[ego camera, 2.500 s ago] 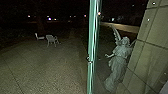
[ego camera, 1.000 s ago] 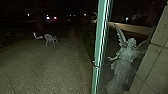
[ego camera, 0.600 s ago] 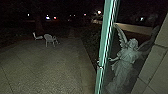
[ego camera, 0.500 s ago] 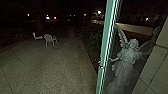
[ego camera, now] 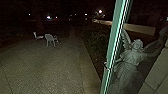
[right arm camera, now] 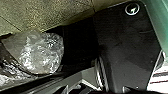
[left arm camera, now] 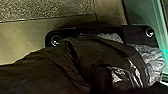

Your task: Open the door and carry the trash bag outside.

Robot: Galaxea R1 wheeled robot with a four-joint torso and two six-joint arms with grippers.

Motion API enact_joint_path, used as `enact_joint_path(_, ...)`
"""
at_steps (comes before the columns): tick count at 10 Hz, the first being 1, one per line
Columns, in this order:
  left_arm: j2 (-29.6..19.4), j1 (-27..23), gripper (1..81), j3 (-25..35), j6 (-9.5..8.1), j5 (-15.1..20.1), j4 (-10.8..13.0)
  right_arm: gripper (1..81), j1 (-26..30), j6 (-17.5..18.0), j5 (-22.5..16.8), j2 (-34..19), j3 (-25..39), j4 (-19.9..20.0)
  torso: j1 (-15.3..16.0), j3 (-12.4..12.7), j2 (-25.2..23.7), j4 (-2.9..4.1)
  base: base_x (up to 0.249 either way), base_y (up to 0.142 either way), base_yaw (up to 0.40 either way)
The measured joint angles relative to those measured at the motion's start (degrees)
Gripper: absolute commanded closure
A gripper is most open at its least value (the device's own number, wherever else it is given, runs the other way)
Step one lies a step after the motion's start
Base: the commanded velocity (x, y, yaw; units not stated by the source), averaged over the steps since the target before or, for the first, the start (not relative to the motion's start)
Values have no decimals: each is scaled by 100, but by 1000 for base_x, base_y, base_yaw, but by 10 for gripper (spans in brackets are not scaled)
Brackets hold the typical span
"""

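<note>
White chairs (ego camera: 50, 39) on paved yard (ego camera: 45, 67). View has shifted; more dark plants (ego camera: 96, 42) show left of green door edge (ego camera: 113, 50). Stone angel (ego camera: 131, 58) at right. Left wrist view: dark trash bag (left arm camera: 100, 53), shiny clear plastic (left arm camera: 153, 60) against it. Can't tell insides, or if grip is open.

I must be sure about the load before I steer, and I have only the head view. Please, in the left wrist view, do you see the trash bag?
Observer: Yes, a dark, creased bag covers part of the robot's base plate from that camera.
Operator: Is all of the load dark?
Observer: No, the right wrist view has clear, shiny plastic bulging out beside darker material.
Operator: And the green upright, is it near the base?
Observer: In the left wrist view a green surface, likely that upright, comes close to the plate's corner; whether they touch, I cannot tell.
</note>
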Motion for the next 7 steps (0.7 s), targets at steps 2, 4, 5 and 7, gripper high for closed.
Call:
enact_joint_path(2,-15,-6,811,5,0,-4,-1,10,-20,10,-5,20,-1,0,2,0,0,0,78,70,0)
enact_joint_path(4,2,16,811,-2,0,2,-1,10,-24,-15,-5,-34,-4,-4,-5,0,-2,0,78,70,0)
enact_joint_path(5,0,20,811,5,0,17,0,10,-35,-6,-35,-12,-6,-4,-2,0,0,0,77,70,0)
enact_joint_path(7,-6,-72,811,0,0,-26,-1,10,44,-12,-2,16,-6,-4,4,-2,5,0,77,30,0)
